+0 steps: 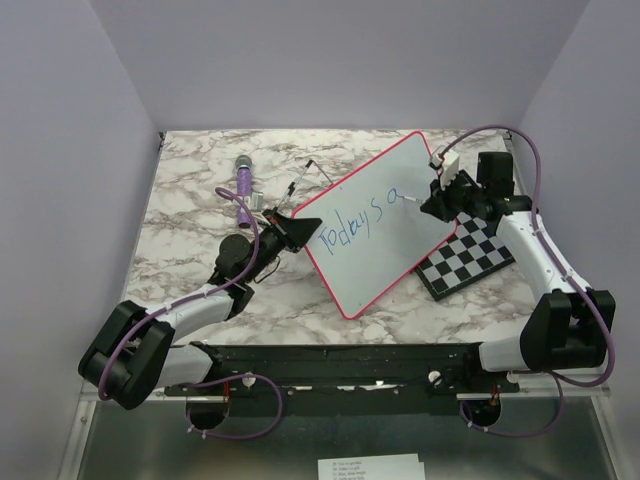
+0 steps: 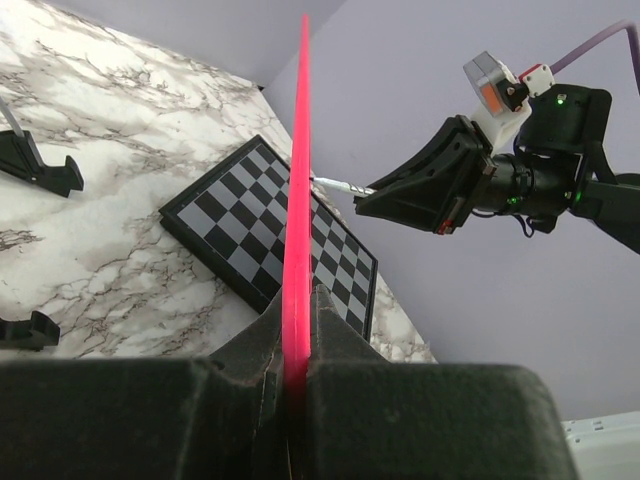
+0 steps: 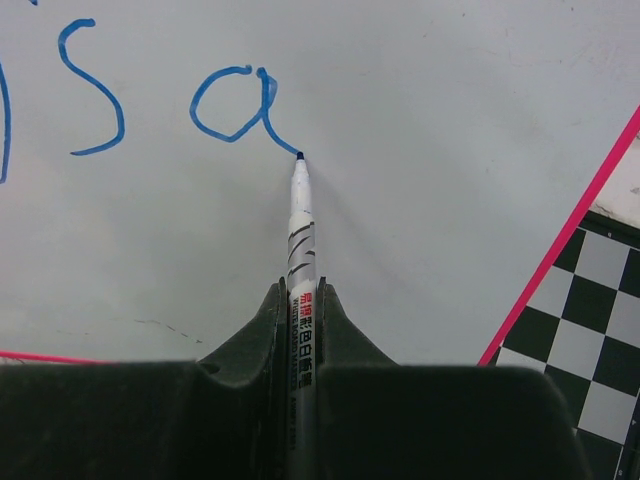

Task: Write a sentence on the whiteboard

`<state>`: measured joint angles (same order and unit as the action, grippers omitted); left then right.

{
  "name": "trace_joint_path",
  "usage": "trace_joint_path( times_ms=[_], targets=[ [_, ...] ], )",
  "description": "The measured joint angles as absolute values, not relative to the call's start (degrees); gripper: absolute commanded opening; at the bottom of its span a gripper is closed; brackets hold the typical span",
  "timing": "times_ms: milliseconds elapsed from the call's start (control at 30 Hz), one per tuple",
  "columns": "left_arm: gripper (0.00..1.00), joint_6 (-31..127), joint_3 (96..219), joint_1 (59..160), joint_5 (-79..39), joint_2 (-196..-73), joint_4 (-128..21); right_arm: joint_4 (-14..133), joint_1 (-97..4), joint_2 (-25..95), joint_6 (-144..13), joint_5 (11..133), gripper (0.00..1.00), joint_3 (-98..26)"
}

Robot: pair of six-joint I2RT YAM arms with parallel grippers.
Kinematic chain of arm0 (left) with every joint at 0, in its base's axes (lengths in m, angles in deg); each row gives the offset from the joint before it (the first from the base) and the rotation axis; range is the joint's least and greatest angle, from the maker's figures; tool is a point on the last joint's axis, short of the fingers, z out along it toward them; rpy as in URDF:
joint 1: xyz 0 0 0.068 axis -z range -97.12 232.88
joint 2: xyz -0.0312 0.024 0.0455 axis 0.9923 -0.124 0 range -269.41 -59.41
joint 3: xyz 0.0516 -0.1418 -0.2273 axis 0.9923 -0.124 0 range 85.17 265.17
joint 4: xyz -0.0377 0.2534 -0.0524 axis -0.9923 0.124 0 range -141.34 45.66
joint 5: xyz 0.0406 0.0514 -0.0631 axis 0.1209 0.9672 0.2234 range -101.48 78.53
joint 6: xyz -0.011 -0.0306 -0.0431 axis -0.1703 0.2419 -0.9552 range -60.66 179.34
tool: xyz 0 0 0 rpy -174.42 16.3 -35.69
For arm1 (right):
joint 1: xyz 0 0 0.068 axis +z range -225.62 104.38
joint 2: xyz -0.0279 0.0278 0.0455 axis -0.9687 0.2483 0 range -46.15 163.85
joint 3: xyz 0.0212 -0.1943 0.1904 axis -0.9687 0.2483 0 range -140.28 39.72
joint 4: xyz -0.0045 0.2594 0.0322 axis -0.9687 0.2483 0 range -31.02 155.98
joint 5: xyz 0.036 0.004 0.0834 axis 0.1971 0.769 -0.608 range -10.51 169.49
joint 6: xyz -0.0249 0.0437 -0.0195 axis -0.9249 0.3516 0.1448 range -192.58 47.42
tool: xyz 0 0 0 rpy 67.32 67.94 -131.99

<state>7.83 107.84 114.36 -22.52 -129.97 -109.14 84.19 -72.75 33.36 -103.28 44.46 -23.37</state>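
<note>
The whiteboard, white with a pink-red rim, is held tilted above the marble table. My left gripper is shut on its left edge; in the left wrist view the rim runs edge-on up between the fingers. The sentence reads "Todays a" in blue. My right gripper is shut on a white marker, whose tip touches the board at the tail of the blue "a".
A black-and-white chessboard lies on the table under the board's right corner, also in the left wrist view. A purple-handled tool and black clips and wires lie on the marble at the back left.
</note>
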Motion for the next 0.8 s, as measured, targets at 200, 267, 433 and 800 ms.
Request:
trace_joint_path(
  times_ms=[200, 267, 433, 800],
  targets=[
    [0.00, 7.90, 107.84, 114.36, -22.61, -129.97, -109.33, 84.59, -73.38, 33.01, -103.26, 44.31, 0.01, -23.44],
    [0.00, 8.24, 107.84, 114.41, -22.70, -129.97, -109.51, 84.98, -73.47, 32.00, -103.19, 43.61, 0.01, -23.44],
    [0.00, 8.75, 107.84, 114.45, -22.90, -129.91, -109.49, 85.09, -73.60, 26.56, -102.80, 41.60, 0.01, -23.55],
    [0.00, 10.02, 107.86, 114.43, -24.14, -129.69, -109.51, 80.46, -79.00, 22.74, -99.91, 38.54, 0.01, -19.98]
  ],
)
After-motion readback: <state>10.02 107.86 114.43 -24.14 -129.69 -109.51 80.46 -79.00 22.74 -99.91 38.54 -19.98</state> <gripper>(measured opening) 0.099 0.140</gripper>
